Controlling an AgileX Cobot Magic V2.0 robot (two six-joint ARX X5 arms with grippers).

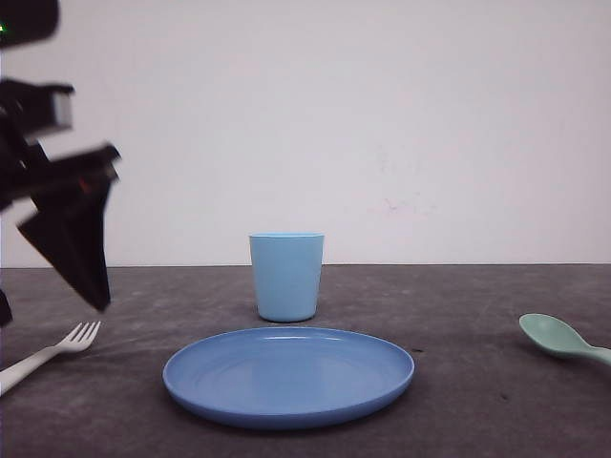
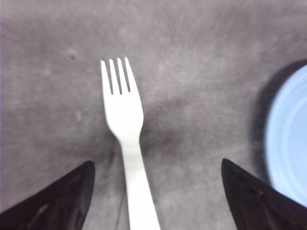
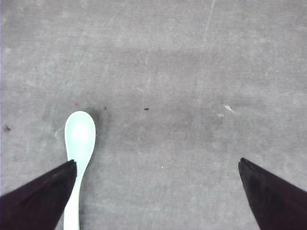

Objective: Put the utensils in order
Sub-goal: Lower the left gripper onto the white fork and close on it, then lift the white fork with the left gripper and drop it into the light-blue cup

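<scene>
Inspector: Count on the table (image 1: 477,296): one white fork (image 1: 59,349), one mint-green spoon (image 1: 561,339), one light blue cup (image 1: 286,277), one round blue plate (image 1: 288,375).

Clerk: Positions?

Inspector: Fork lies flat at the table's left edge, tines toward the plate, handle running off the front-left. Spoon lies at the right edge, bowl up, handle passing out past the right side. Plate sits in the middle near the front; cup stands upright just behind it, whether touching I cannot tell.

Clerk: Open room?

Inspector: Bare dark surface between fork and plate, and a wider bare stretch between plate and spoon. Both utensils are well apart from the plate.

Clerk: Condition of the utensils?

Inspector: Fork has four straight tines and a plain narrow handle. Spoon has a smooth oval bowl.

Clerk: Grippers?

Inspector: Left gripper (image 2: 156,191) hangs above the fork, jaws spread wide, grasping nothing; the fork handle lies between them below. Right gripper (image 3: 157,191) likewise spread and empty, with the spoon handle just beside one finger (image 3: 43,196).
</scene>
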